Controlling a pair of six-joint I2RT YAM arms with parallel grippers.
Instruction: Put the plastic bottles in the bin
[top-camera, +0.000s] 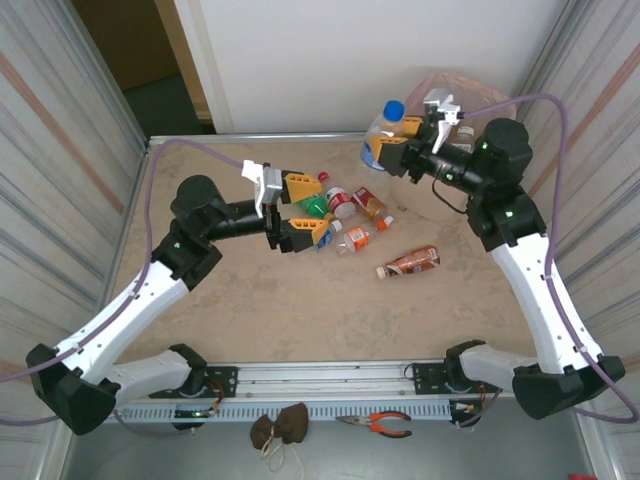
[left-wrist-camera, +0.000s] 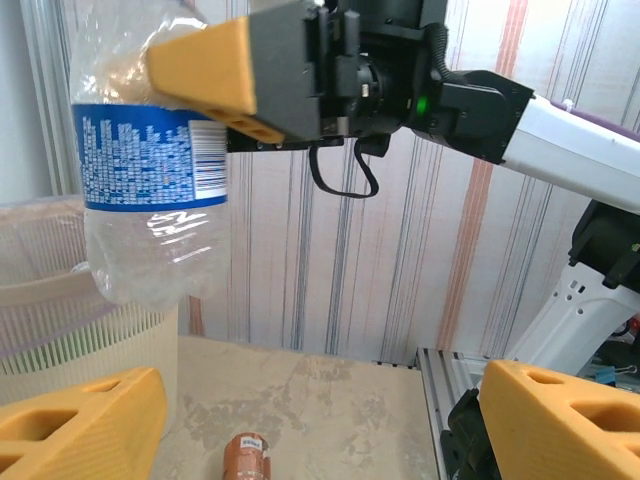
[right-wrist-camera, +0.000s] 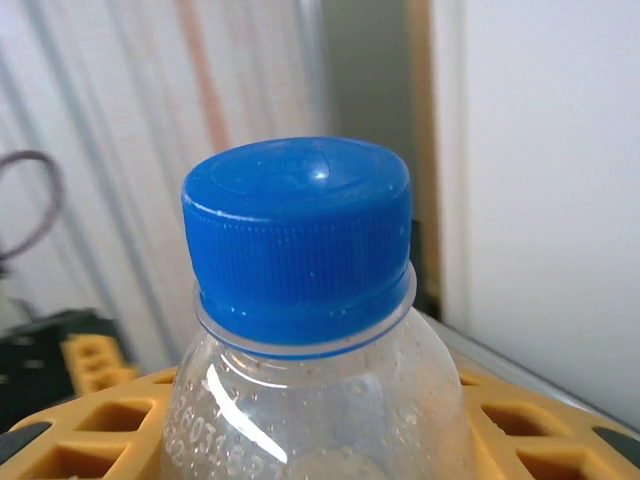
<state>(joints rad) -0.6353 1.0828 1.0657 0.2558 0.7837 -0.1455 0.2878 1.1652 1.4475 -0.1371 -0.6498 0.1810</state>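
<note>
One tall bin (top-camera: 490, 95) stands at the far right corner of the table (top-camera: 250, 310). My right gripper (top-camera: 400, 143) is pinched on a clear blue-capped bottle (top-camera: 383, 135), holding it off the table just beside the bin's rim, on its left. My left gripper (top-camera: 305, 208) hangs spread wide over a cluster of bottles (top-camera: 342, 203) mid-table, with a green bottle (top-camera: 315, 206) lying between its fingers as seen from above. A brown bottle (top-camera: 410, 262) lies alone, nearer my bases. Orange-handled pliers (top-camera: 375, 425) rest on the near ledge.
</note>
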